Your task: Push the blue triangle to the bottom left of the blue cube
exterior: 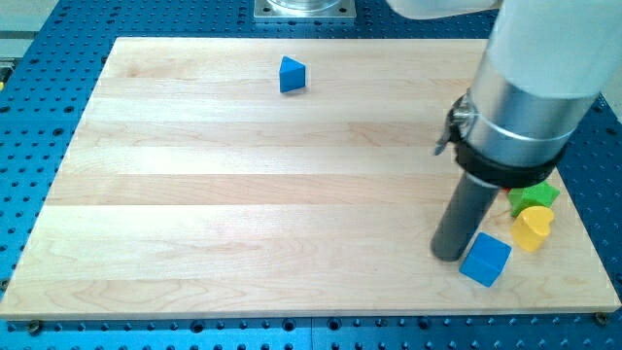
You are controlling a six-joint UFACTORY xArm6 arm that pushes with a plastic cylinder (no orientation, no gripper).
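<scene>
My tip (449, 255) sits at the near right of the board (194, 194), just beside the blue cube (485, 260), on the cube's left edge and seemingly touching it; the contact line is too tight to call for certain. I carry no jaws, only the bare rod, so nothing is held or clasped.

The blue triangle (292, 75) stands at the far side, left of centre, alone and well apart from everything else. It is a long way from me, diagonally across the wood.

Why I stand here: my judgement is that this spot marks the target zone, since the goal lies to the near left of the cube, which is roughly where I rest now. To do the job I would need to go round behind the triangle on its far side and drive it toward the near right.

Other things: 1 yellow block (532, 228), heart-like in shape, and 1 green block (534, 196), shape unclear, partly hidden by my arm. Both lie right of the cube, out of the path.

Obstruction: the open run between triangle and cube holds no blocks. The risk is nudging the cube itself, which sits close to the near edge
</scene>
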